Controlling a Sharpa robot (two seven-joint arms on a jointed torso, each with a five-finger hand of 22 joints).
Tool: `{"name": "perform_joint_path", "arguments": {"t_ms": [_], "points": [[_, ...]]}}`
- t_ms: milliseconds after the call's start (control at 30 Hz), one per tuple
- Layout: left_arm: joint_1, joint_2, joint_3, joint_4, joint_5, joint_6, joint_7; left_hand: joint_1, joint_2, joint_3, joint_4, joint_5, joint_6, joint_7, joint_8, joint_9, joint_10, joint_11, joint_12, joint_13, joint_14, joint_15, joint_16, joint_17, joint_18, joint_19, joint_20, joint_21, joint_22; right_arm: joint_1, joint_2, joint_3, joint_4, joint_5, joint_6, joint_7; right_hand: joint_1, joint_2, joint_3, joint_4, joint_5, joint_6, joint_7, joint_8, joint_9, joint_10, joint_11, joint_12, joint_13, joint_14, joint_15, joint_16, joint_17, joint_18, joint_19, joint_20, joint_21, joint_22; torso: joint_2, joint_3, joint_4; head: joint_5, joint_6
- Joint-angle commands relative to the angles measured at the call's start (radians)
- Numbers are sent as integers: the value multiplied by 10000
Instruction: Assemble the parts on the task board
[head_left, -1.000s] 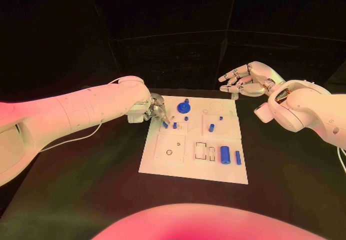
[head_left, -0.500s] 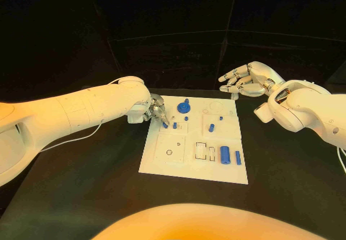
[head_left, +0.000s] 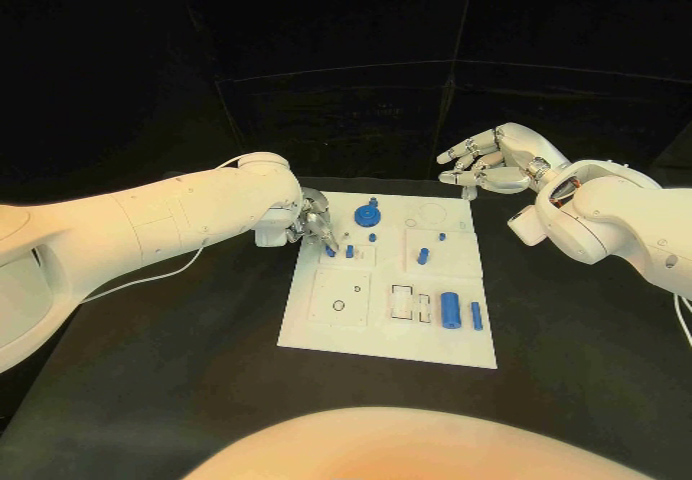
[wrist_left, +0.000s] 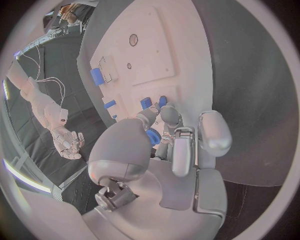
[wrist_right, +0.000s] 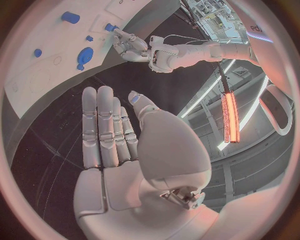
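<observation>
The left hand fingers are curled down onto a small blue part at the task board's 10 o'clock corner — a grip cannot be told. The right hand is held partly open, fingers bent, beyond the board's 1 o'clock corner above the counter.

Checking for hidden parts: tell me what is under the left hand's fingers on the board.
Small blue pegs stand by the left hand on the white board. Whether another lies beneath its fingers is covered.
</observation>
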Motion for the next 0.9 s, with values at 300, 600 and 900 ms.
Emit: {"name": "perform_joint_path", "arguments": {"t_ms": [300,600,900], "points": [[-16,214,-52,-230,-33,313,-268,-119,88,1469,-1201,43,63,-4,84,46,113,-14,-18,20,908,-5,27,2017,-184,70,-2,7,-28,21,22,7,12,-8,67,105,44,21,33,50,38,-70,-5,47,13,-89,-12,36,-9,-45,0,-63,17,124,42,4,-49,-9,2,7,-12,-15,-1],[-15,313,-161,-400,156,271,-372,-252,58,1524,-1108,41,46,-16,105,76,129,-20,-11,42,905,-10,22,2005,-182,66,-4,-2,-36,21,20,7,29,-8,65,103,44,21,33,50,38,-70,-5,47,13,-89,-12,36,-9,-45,0,-63,17,124,42,4,-49,-9,1,6,3,-59,-1],[-15,297,-178,-454,450,-76,-421,-1211,-785,516,-500,-7,307,-147,141,120,175,-113,86,113,902,-94,18,1994,-198,106,-70,47,63,21,18,7,23,-8,71,103,44,21,33,50,38,-70,-5,47,13,-89,-12,36,-9,-45,0,-63,17,124,42,4,-49,-9,-2,-1,14,-67,-1]]}}
